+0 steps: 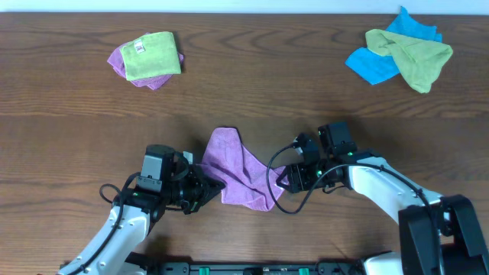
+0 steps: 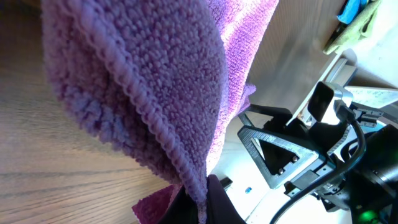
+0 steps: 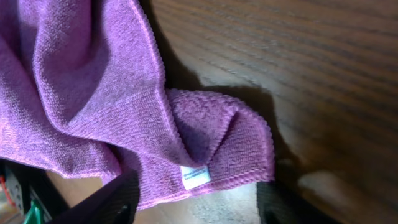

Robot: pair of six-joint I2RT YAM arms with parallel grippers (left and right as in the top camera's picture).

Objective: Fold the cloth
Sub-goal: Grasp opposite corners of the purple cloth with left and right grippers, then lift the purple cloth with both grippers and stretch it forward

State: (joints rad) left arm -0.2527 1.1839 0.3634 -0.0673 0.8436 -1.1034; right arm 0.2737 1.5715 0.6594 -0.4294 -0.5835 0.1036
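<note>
Overhead: the lilac-purple microfibre cloth (image 1: 241, 168) lies crumpled toward 6 o'clock on the dark wooden table (image 1: 244, 76), between the two arms. The left gripper (image 1: 210, 186) meets its edge at about 8 o'clock and the right gripper (image 1: 284, 177) its corner at about 4 o'clock. To fold well, I judge both corners need firm pinches on the hem. Then the arms should lift together so the fabric hangs flat.

Left wrist: the cloth (image 2: 137, 93) rises bunched from 6 o'clock, where the left gripper (image 2: 202, 202) is clamped tight on a gathered fold.

Right wrist: the cloth (image 3: 93, 93) fills the 9 to 12 o'clock side. Its curled corner, with a small white tag (image 3: 195, 177), points to 6 o'clock. The right gripper (image 3: 196, 205) stands parted, one dark finger on each side of that corner, gripping nothing yet. The pinch should go deep enough to catch both curled layers.
</note>
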